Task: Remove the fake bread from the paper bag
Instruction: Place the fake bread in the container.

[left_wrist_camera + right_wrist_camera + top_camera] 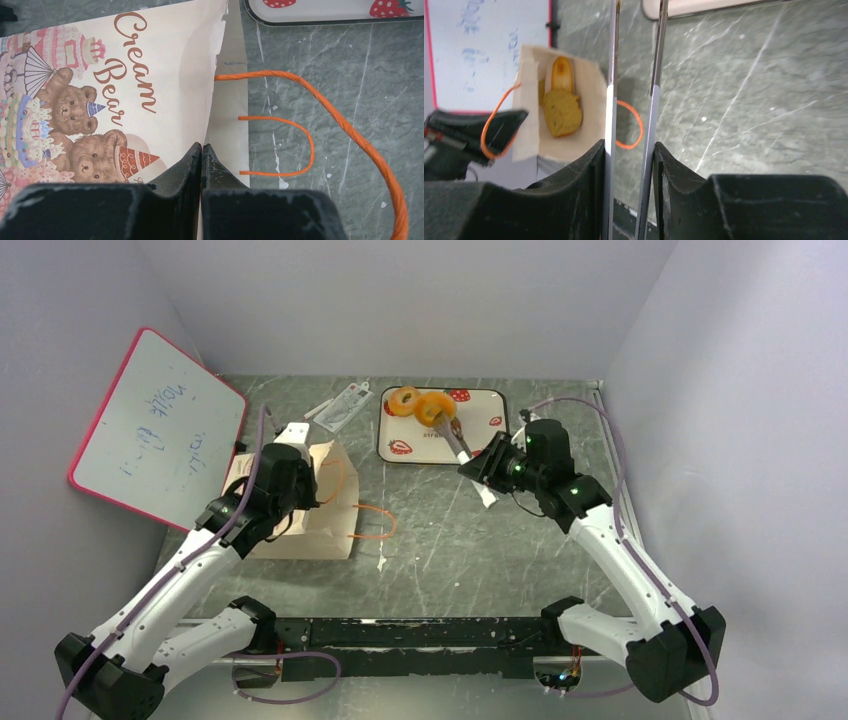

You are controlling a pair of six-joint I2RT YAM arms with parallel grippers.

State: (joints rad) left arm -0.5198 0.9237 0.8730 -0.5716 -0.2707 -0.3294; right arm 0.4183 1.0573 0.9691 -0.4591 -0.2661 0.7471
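My left claw (201,150) is pressed together on the edge of the bag (165,75), near its mouth. The bag lies on its side on the counter (450,530), with the printed face up directly ahead of this claw. One of its two orange handles (310,145) lies loose on the counter, just to the right of the claw.

My right claw (630,150) is pinching a pair of metal tongs (610,100), and the two blades run forward out of its fingers. In the right wrist view the open mouth of the bag is to the left of this claw and beyond it. I see bread (562,111) inside, at least two pieces, one behind the other. They are well apart from the right claw.

From above, I see two rings (436,408), one on the tray (430,445) and one up over it, just ahead of the right claw. The tips of the tongs reach the nearer one. I cannot tell if they grip it.
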